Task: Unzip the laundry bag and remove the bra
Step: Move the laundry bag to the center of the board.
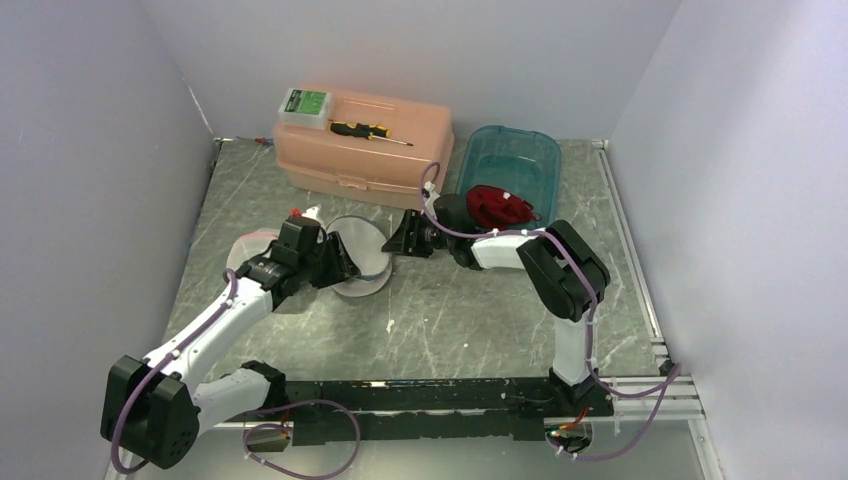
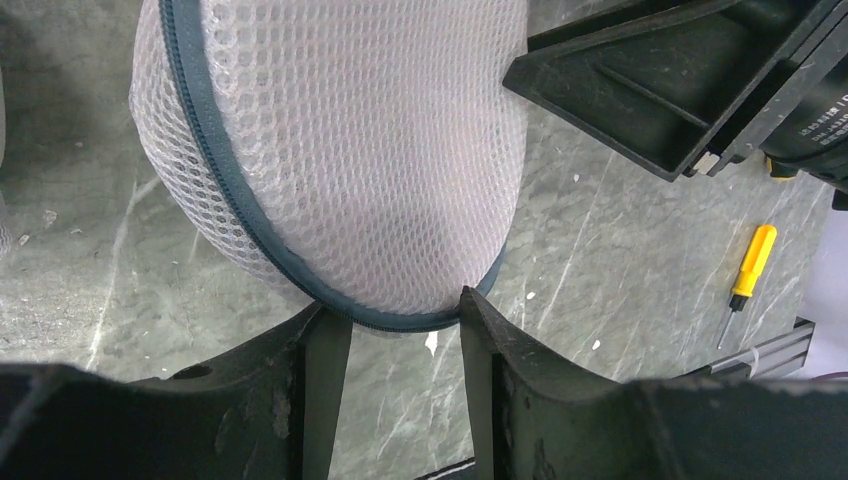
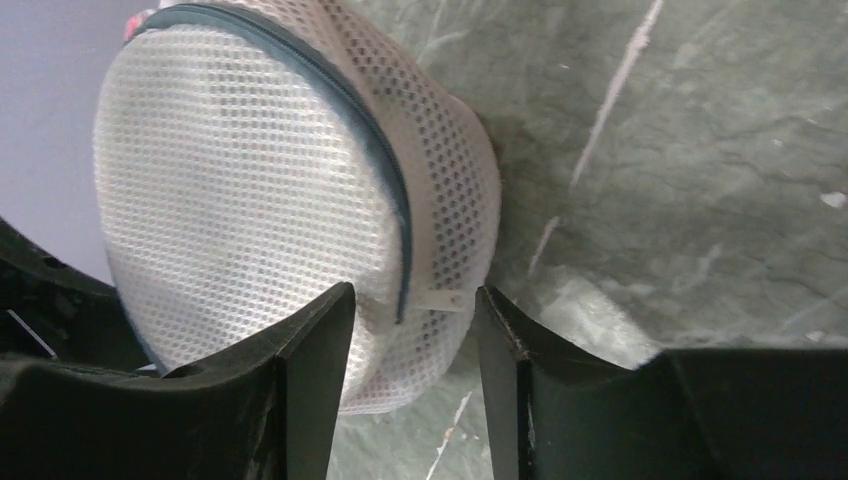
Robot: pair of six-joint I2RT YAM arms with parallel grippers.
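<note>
Green-grey marbled tabletop [image 1: 470, 310] boxed in by lavender walls [image 1: 90, 150], and both arms are stretched in towards the middle. At the back sits a salmon-pink plastic toolbox [image 1: 370, 160], and beside it a teal translucent plastic tub [image 1: 515, 160] with a red rounded item [image 1: 497, 207] at its near edge. Centre stage, the round white mesh laundry bag [image 1: 360, 255] stands tilted on its edge on the table, right between the two grippers. The left gripper [image 2: 395, 305] is at the bag's lower rim, its fingers [image 2: 325, 380] spread apart with the rim sitting in the gap, not pinched. The right gripper [image 3: 415, 300] faces the bag from the other side, fingers [image 3: 310, 370] also parted. A dark blue-grey zip [image 2: 215, 170] curves round the rim and looks closed wherever it shows; the bra can't be made out through the mesh. The white pull tab [image 3: 440, 298] pokes out between the right fingers. A small yellow-handled screwdriver [image 2: 748, 270] lies on the table well off to the side
</note>
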